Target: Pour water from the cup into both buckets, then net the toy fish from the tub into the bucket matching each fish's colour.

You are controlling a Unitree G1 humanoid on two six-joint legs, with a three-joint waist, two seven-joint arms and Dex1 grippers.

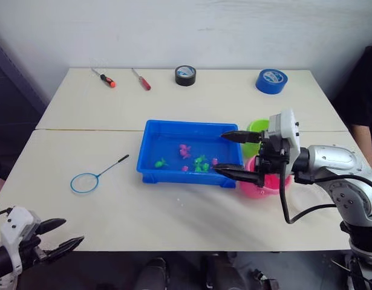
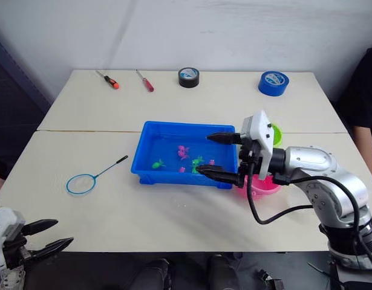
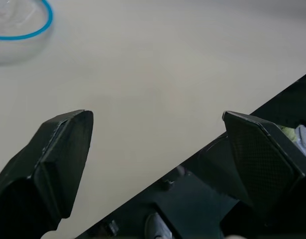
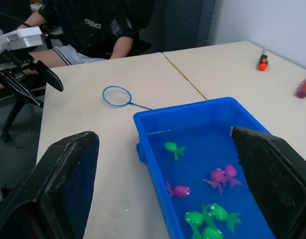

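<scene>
I see one table [image 1: 192,109], pale, with a seam across it; on it sits one blue tub [image 1: 150,162] holding water and the toy fish [image 4: 207,185]; in the right wrist view I count seven, four green and three pink, all loose in the tub's near half. Just beside the tub's right end stand two buckets, the green bucket [image 1: 254,127] farther back and the pink bucket [image 1: 257,188] nearer me, touching or nearly so; I cannot see the cup. Along the far edge I count two tape rolls, a blue tape roll [image 1: 271,81] and a black tape roll [image 1: 186,75], and two screwdrivers [image 1: 123,79]; one net [image 1: 85,182] lies flat on the table left of the tub, close to it, handle pointing toward the tub. A person [image 4: 93,25] sits beyond the table's left end.

My right gripper [image 1: 233,154] reaches in from the right, hovering over the tub's right end in front of the buckets, fingers spread wide and holding nothing; my left gripper [image 1: 60,234] hangs low at the table's near left edge, fingers also parted and empty.
</scene>
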